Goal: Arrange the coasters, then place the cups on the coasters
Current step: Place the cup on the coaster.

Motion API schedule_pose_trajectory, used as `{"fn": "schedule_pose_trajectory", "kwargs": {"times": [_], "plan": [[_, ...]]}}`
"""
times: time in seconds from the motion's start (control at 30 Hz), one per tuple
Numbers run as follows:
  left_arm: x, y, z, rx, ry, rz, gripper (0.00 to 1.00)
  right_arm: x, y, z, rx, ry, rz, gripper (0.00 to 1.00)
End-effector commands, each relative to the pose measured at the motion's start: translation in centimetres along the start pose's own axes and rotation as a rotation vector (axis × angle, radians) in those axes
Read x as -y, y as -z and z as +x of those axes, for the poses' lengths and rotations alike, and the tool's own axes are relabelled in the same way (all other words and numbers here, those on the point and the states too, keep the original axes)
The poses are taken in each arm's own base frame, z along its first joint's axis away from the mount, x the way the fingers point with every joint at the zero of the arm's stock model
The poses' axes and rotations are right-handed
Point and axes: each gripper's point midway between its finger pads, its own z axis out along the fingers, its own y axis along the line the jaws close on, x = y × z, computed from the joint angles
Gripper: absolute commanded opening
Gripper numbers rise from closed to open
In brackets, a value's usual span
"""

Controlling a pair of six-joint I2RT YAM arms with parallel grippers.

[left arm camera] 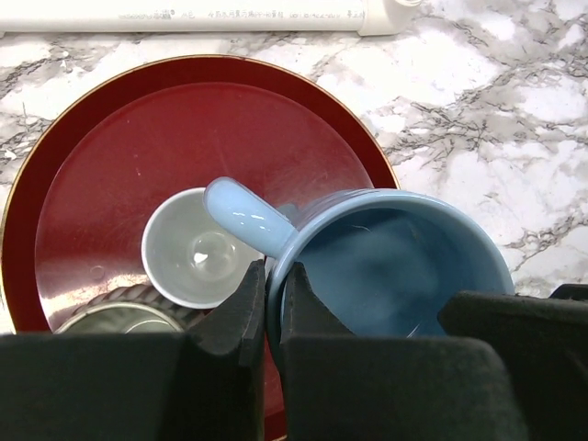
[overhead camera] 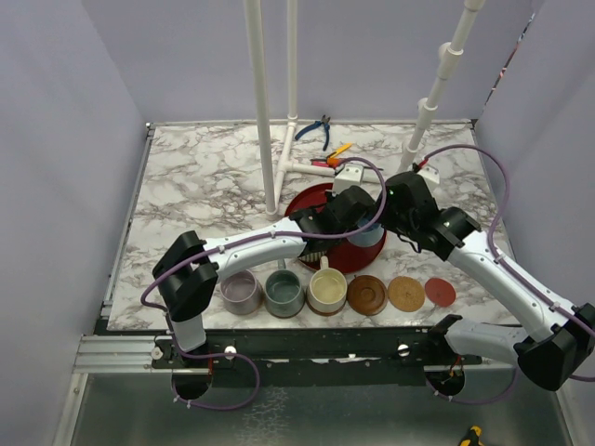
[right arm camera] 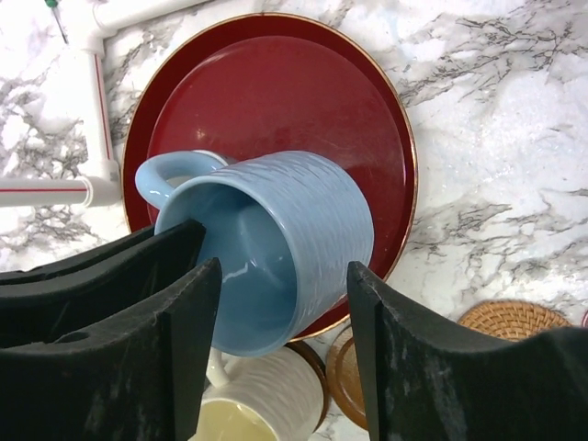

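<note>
Left wrist view has the left gripper [left arm camera: 273, 285] with its jaws pinched narrow on the rim of the light blue cup [left arm camera: 404, 262], right beside the root of its handle, one jaw inside the wall and one outside. The cup sits over the right edge of the red tray [left arm camera: 184, 129], partly above the marble counter [left arm camera: 496, 101]. Whether its base touches anything cannot be told. On the tray just beside it stands the small pale grey cup [left arm camera: 196, 254]. Next to that, the ribbed dark cup [left arm camera: 115, 308] shows at the bottom edge.

Right wrist view shows the light blue cup tilted, mouth toward the camera. The right gripper [right arm camera: 285, 271] stands wide open, one jaw on either side of the cup.

Top external view shows three cups in a row along the near edge of the counter: the lavender cup [overhead camera: 241, 292], the grey-green cup [overhead camera: 284, 293] and the cream-yellow cup [overhead camera: 327, 290]. To their right, side by side in the same row, lie three bare coasters: the brown coaster [overhead camera: 367, 295], the tan coaster [overhead camera: 406, 294] and the small reddish coaster [overhead camera: 440, 292].
</note>
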Motion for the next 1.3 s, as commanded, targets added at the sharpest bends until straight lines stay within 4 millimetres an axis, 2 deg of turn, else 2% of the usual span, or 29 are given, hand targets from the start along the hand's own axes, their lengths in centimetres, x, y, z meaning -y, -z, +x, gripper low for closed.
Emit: {"fn": "schedule_pose_trajectory", "kwargs": {"times": [0.0,0.2,0.33,0.43,0.6,0.8,1.07,1.27], "plan": [[1.9,1.1,-4.5,0.112,0.059,0.068,0.0,-0.6,0.7,-1.3,0.005,0.042,-0.049,0.62],[2.1,2.0,-5.6,0.135,0.02,0.107,0.0,-1.1,1.3,-2.7,-0.012,0.18,-0.157,0.64],[2.3,2.5,-5.6,0.126,0.002,0.141,0.0,0.1,1.2,-2.7,-0.068,0.261,-0.189,0.65],[2.0,2.8,-5.3,0.118,-0.028,0.152,0.0,-0.4,1.9,-2.1,-0.133,0.293,-0.311,0.65],[2.0,3.9,-4.9,0.104,-0.119,0.21,0.0,-1.1,2.5,-0.5,-0.249,0.371,-0.418,0.65],[3.3,4.8,-4.7,0.085,-0.176,0.305,0.0,-0.4,2.3,0.6,-0.318,0.425,-0.406,0.64],[4.7,5.4,-4.7,0.073,-0.226,0.395,0.0,1.3,0.9,2.0,-0.355,0.482,-0.285,0.54],[5.1,5.6,-4.7,0.07,-0.234,0.413,0.0,1.2,-0.2,2.8,-0.35,0.544,-0.188,0.33]]}}
